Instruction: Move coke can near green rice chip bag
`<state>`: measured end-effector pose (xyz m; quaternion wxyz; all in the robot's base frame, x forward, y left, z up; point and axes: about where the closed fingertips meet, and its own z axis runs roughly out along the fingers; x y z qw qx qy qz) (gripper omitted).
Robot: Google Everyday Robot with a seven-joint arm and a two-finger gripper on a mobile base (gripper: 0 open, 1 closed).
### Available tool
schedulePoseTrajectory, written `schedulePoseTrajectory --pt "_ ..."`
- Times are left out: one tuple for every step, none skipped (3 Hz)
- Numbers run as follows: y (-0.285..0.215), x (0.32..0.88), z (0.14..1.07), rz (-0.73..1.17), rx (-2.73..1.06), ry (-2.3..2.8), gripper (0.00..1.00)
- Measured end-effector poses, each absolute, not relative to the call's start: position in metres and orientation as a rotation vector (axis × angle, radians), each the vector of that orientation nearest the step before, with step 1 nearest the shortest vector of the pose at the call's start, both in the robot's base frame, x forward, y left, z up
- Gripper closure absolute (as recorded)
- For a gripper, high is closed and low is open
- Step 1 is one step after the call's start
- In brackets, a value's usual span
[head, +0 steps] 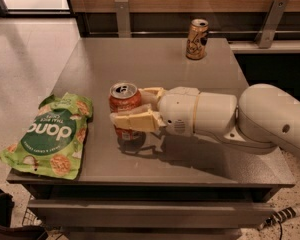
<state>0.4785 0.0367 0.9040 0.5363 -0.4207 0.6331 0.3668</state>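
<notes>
Red coke can (124,105) upright near the front of the surface (140,64), close to the green rice chip bag (50,134) but not touching it; can't tell if its base rests or hangs just clear. Gripper (130,106) reaches in from the right, jaws clenched across the can's mid-body. Judged light, thin-walled, slick and easily dented, so a moderate mid-height side grip suits; tan-gold can (196,39) stands well apart at the back.

White arm (270,116) enters from the right edge, lying nearly level — its gripper (126,108) sits just left of centre, pale fingers (136,122) clamped on the coke can (124,101).
</notes>
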Motion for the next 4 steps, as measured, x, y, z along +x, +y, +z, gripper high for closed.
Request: schedulePoseTrajectory --pt "0.062 0.450 0.883 0.930 -1.116 1.408 1.00" --pt "0.072 0.439 0.871 0.964 -1.162 1.356 1.00" --pt "0.074 0.437 0.869 0.970 -1.170 1.346 0.88" --pt "0.075 0.437 0.869 0.971 -1.173 1.345 0.64"
